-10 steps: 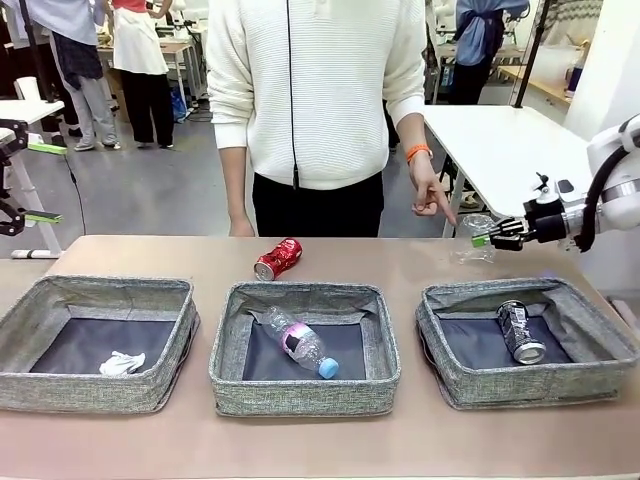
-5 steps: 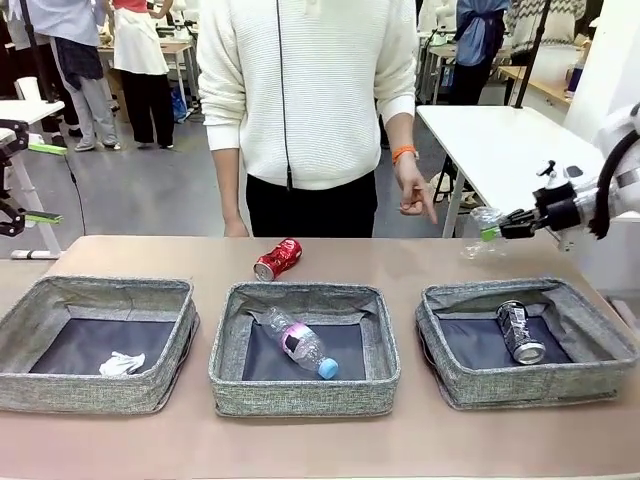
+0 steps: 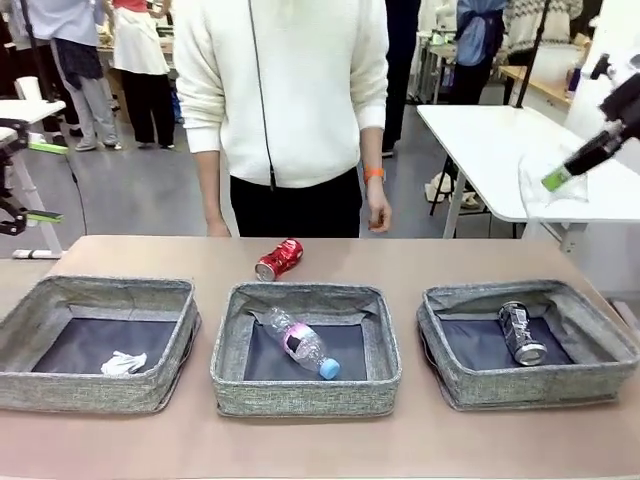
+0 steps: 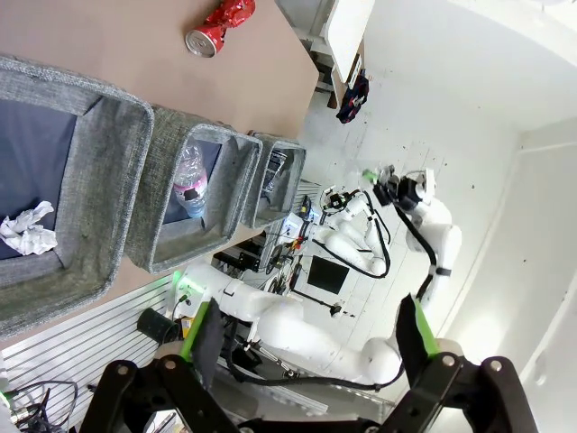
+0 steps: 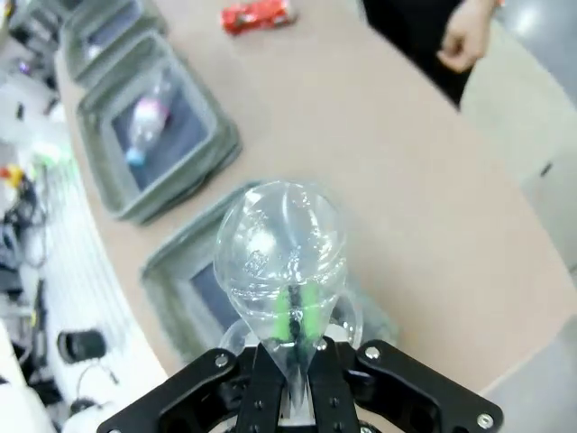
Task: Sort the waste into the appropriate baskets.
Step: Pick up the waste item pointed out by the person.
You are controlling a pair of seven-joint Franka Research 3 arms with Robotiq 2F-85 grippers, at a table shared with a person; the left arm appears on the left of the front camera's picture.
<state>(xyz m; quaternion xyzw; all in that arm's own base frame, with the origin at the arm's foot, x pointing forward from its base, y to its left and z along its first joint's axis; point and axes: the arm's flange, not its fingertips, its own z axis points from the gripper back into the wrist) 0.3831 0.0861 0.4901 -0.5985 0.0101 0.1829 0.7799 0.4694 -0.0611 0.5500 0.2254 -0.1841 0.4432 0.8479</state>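
My right gripper [image 3: 556,178] is high at the far right, shut on a clear plastic bag [image 3: 540,187], [image 5: 279,248] held in the air above the right basket [image 3: 530,388]. A dark printed can [image 3: 522,332] lies in that basket. The middle basket [image 3: 300,395] holds a blue-capped bottle [image 3: 300,343], and the left basket [image 3: 90,392] a white paper ball [image 3: 122,363]. Behind the middle basket a crushed red can [image 3: 279,258], [image 4: 216,25] lies on the table. My left gripper [image 4: 306,329] stands open and empty off the table's left end.
A person in a white sweater [image 3: 285,90] stands at the far edge, one hand [image 3: 377,215] hanging above the table's far edge. A white table [image 3: 500,150] stands behind at the right. Bare tabletop [image 3: 420,260] lies between the baskets and the far edge.
My right gripper has lifted the bag off the table, up and to the right. The person has shifted left and dropped the pointing hand. The left arm has not moved.
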